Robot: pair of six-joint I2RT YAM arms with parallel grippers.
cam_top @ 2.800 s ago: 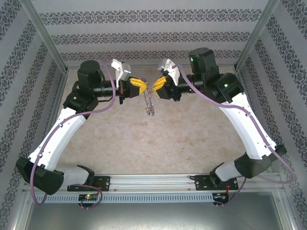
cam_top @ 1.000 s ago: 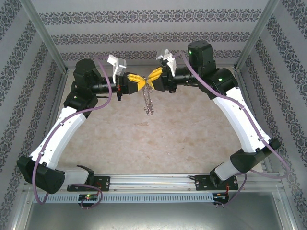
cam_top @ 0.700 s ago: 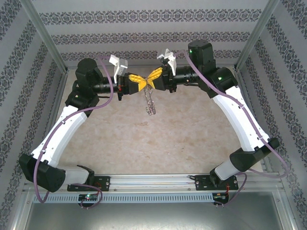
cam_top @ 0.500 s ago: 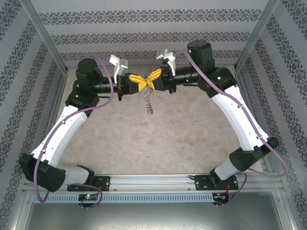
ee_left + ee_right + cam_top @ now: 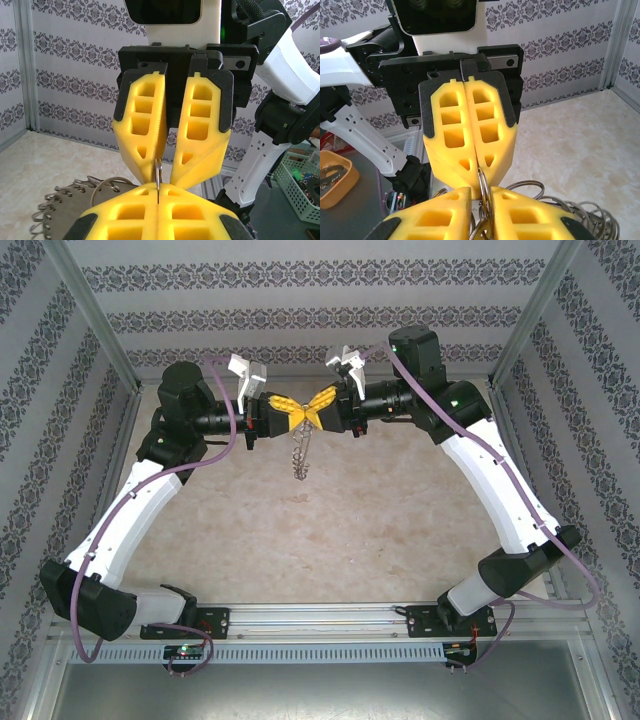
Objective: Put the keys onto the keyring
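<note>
The left fingers [image 5: 284, 406] are pressing together on the keyring [image 5: 300, 455], meeting the right fingers [image 5: 324, 400] tip to tip. The right fingers are closing on the same ring. Its coils are dangling just below both tips, above the surface [image 5: 380, 530].

Keyring [image 5: 300, 454] under left end effector [image 5: 303, 418]

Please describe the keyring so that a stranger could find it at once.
Above the table, the left gripper and the right gripper meet tip to tip. The keyring dangles below that meeting point: thin grey wire loops, unlike their yellow plastic.
</note>
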